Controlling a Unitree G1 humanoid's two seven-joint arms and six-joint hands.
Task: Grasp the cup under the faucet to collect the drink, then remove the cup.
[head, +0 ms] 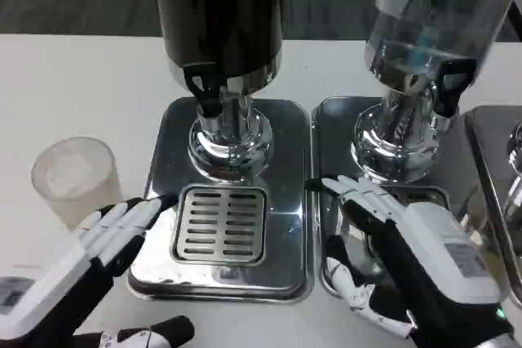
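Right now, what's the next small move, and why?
Probably move the left hand left and forward to close around the cup. The cup stands on the table beside the dark dispenser's drip tray, not under the faucet, and both hands hold nothing.

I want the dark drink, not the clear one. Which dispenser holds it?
The left dispenser: its tank is dark, nearly black. The right dispenser has a clear tank. The cup stands left of both.
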